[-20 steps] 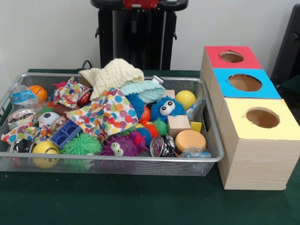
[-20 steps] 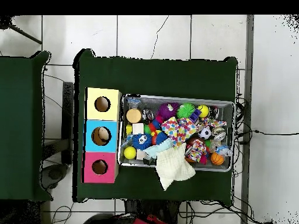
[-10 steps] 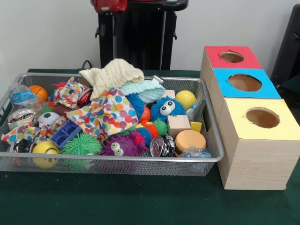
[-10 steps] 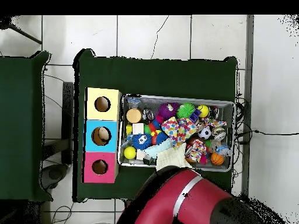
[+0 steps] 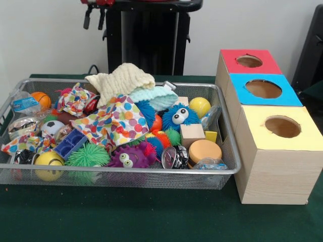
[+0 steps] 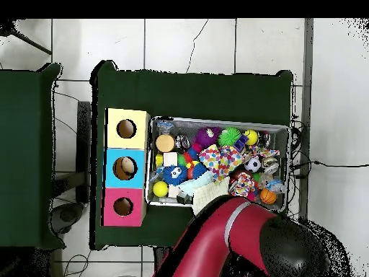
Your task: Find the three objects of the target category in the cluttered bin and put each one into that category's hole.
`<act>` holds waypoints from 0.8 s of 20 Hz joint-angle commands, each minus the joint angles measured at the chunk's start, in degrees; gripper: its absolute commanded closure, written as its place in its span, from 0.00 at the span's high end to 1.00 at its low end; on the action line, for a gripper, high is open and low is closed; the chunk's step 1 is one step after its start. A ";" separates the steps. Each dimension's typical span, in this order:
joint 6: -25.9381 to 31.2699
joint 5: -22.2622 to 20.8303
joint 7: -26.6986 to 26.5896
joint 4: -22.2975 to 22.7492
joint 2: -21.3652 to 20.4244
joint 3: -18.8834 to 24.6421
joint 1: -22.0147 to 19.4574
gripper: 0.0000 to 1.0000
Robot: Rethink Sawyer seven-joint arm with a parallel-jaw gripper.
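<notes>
A wire mesh bin (image 5: 126, 173) (image 6: 220, 120) is packed with toys and cloths. A cream cloth (image 5: 121, 79) lies on top at the back, above a polka-dot cloth (image 5: 113, 121). A blue fuzzy toy with eyes (image 5: 179, 116), a purple one (image 5: 128, 157), a green spiky ball (image 5: 88, 155), a yellow ball (image 5: 200, 106), a wooden cube (image 5: 192, 134) and an orange disc (image 5: 204, 149) show. My gripper (image 5: 94, 25) hangs open and empty high behind the bin, left of centre. In the overhead view the red arm (image 6: 230, 245) hides it.
Three boxes stand in a row beside the bin, each with a round hole: red top (image 5: 262, 64) (image 6: 112, 216), blue top (image 5: 287, 96) (image 6: 113, 157), yellow top (image 5: 257, 121) (image 6: 115, 119). The green tablecloth (image 5: 151, 217) runs in front.
The arm has swung across the top of the front view and its fingers now hang into sight. Overhead, the red arm covers more of the bin's near edge. Bin contents are unmoved.
</notes>
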 commanded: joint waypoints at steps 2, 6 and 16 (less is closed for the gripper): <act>10.89 -2.68 -14.99 1.31 17.30 1.42 2.05 1.00; 9.43 -2.28 -14.77 1.17 18.71 0.55 2.13 1.00; 3.99 -1.14 -17.29 0.77 23.52 -1.66 0.69 1.00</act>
